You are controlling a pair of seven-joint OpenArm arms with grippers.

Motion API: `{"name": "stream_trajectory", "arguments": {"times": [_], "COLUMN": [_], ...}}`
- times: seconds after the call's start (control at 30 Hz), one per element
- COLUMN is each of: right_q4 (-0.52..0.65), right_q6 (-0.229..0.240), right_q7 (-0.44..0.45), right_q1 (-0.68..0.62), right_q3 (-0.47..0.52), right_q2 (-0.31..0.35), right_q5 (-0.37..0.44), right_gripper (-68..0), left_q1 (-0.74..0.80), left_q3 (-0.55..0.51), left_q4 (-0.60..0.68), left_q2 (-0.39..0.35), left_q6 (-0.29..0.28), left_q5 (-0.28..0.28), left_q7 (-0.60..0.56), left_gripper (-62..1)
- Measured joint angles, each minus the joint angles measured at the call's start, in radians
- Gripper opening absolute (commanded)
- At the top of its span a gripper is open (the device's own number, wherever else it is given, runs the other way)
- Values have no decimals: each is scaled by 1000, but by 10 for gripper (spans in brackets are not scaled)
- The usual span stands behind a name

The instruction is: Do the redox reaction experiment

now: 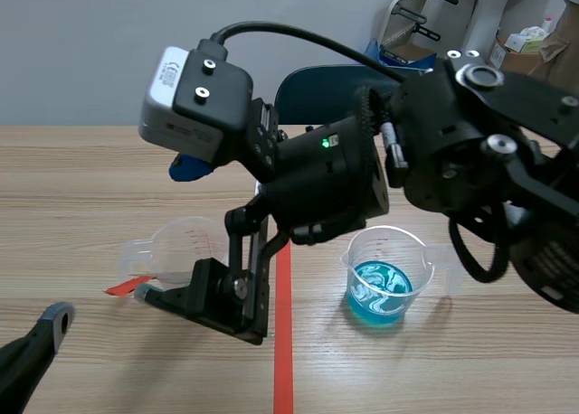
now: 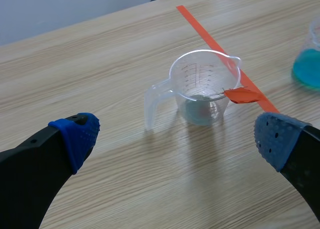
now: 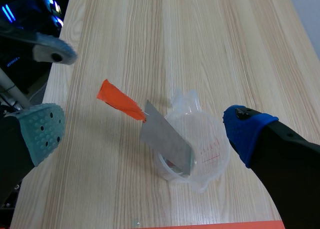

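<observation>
A clear measuring cup [image 1: 185, 244] with a little pale greyish liquid stands left of the red tape line. A grey metal strip [image 3: 165, 139] leans in it, its orange end [image 3: 117, 100] sticking out over the rim. My right gripper [image 3: 145, 133] hangs open above this cup [image 3: 192, 149], one finger on each side, touching nothing. In the scene view the right gripper [image 1: 166, 230] reaches in across the middle. A second clear cup [image 1: 384, 274] holds blue liquid. My left gripper [image 2: 175, 134] is open and low, with the cup with the strip ahead of it.
The wooden table [image 1: 90, 179] carries a red tape line [image 1: 283, 342] between the two cups. A blue chair back [image 1: 321, 84] stands behind the far edge. The blue-liquid cup [image 2: 307, 64] lies ahead of my left gripper, on its right.
</observation>
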Motion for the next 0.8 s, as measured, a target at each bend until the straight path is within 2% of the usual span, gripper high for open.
{"name": "stream_trajectory", "arguments": {"times": [0.17,0.3,0.43,0.63,0.7,0.8], "right_q4": [86,144,200,253,259,261], "right_q6": [-80,-126,-147,-201,-203,-204], "right_q7": [80,138,215,292,302,314], "right_q1": [-58,-143,-256,-439,-493,-570], "right_q3": [29,127,244,433,497,583], "right_q2": [113,190,263,312,319,321], "right_q5": [53,89,100,104,104,105], "right_gripper": [4,4,4,4,4,4], "left_q1": [39,53,53,30,7,-26], "left_q3": [-105,-161,-197,-244,-246,-245], "left_q4": [75,203,294,363,367,367], "left_q2": [66,88,88,114,135,143], "left_q6": [1,0,0,0,-1,-30], "left_q5": [0,0,0,7,15,23], "left_q7": [13,104,169,253,278,302], "left_gripper": [14,14,14,14,14,14]}}
